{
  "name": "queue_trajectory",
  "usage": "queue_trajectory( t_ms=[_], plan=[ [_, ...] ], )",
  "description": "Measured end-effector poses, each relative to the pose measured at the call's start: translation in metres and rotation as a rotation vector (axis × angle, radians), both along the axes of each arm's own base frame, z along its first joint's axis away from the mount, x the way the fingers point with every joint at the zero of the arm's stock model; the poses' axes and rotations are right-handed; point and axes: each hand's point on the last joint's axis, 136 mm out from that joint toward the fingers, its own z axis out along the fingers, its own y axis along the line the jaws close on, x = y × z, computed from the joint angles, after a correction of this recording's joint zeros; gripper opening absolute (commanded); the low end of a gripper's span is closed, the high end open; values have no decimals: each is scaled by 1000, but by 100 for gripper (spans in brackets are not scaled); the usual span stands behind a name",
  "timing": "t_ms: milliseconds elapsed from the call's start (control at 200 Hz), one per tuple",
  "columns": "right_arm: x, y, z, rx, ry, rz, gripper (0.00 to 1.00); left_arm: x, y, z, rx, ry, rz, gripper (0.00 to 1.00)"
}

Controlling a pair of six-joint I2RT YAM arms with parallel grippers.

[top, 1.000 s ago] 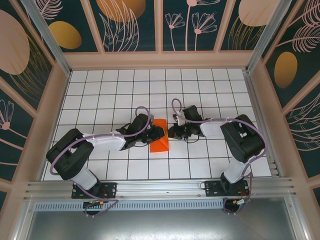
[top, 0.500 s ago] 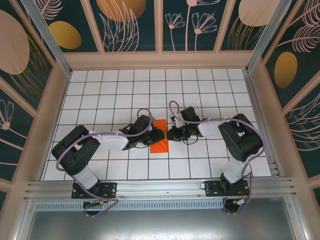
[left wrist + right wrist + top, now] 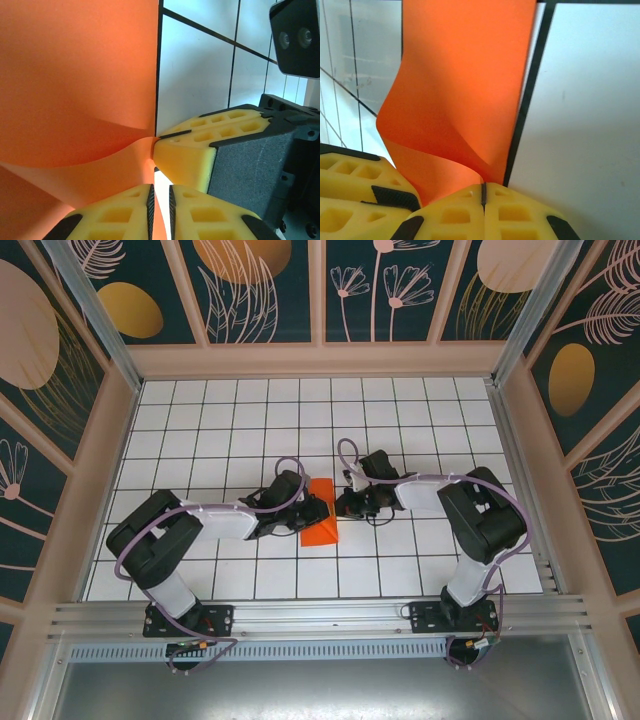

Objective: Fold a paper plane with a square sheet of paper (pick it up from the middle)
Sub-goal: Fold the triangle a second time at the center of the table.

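Seen from above, a white gridded table (image 3: 200,420) sits inside patterned walls, with two arms reaching in from the near edge. A narrow, folded, orange-red sheet of paper (image 3: 322,528) lies near the middle of the table. The left gripper (image 3: 305,512) reaches over it to its right edge and the right gripper (image 3: 343,506) is at that same edge. From this height the jaws are dark shapes, too small to tell how they stand.

The left wrist camera shows the paper (image 3: 75,90) filling the left of the picture, one flap curling up off the table. The left gripper (image 3: 160,192) has its yellow pads a thin slit apart. A sliver of orange sits low in that slit, and it is not clear whether the pads press it. The right gripper (image 3: 172,145) touches the paper's raised corner, and its camera housing (image 3: 297,37) is cut off at the upper right.

The right wrist camera shows the right gripper (image 3: 483,192) closed to a hairline seam, with the curled paper (image 3: 465,75) running into that seam and pinched there. A yellow finger (image 3: 355,175) of the left gripper sits at the lower left, partly cut off
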Motion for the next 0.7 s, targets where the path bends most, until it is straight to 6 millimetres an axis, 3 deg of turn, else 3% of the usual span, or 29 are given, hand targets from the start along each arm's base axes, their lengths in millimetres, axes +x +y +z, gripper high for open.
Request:
queue_trajectory(
  t_ms=[701],
  plan=[
    [2,-1,-3,-16,1,-7,0,-1,1,-16,27,27,0,18]
  ],
)
